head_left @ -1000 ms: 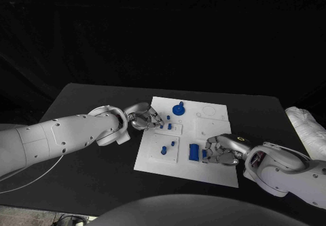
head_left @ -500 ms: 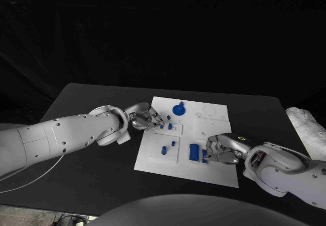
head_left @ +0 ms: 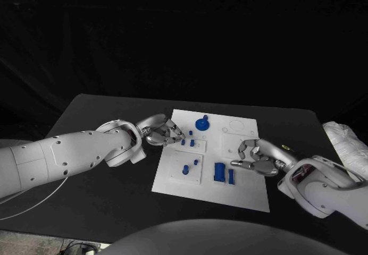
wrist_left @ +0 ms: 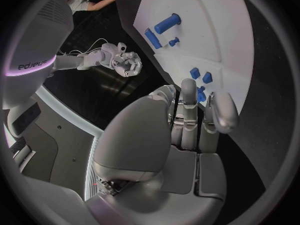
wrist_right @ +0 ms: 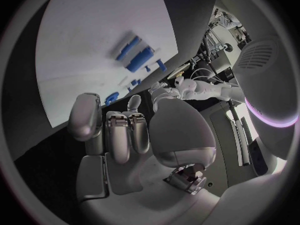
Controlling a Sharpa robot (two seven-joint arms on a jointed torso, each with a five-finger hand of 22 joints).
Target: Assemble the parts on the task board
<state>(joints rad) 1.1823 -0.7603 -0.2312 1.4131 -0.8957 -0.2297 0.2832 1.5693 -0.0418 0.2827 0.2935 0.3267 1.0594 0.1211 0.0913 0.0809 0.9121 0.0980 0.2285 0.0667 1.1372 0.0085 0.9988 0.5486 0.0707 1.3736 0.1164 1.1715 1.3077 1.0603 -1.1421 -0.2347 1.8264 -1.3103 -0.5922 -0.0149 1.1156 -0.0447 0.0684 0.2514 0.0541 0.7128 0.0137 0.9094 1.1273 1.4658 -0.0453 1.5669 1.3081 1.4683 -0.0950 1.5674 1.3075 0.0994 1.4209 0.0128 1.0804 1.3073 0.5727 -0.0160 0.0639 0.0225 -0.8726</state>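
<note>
Near: two long blue parts [head_left: 223, 172] lie on the task board [head_left: 245, 196]. Right hand [head_left: 257, 158] hovers just right of them, fingers apart, empty. Farther left, left hand [head_left: 163, 132] hovers above a small blue part [head_left: 183, 142] at its slot. Judged: insertion step; next the hands lift away.
</note>
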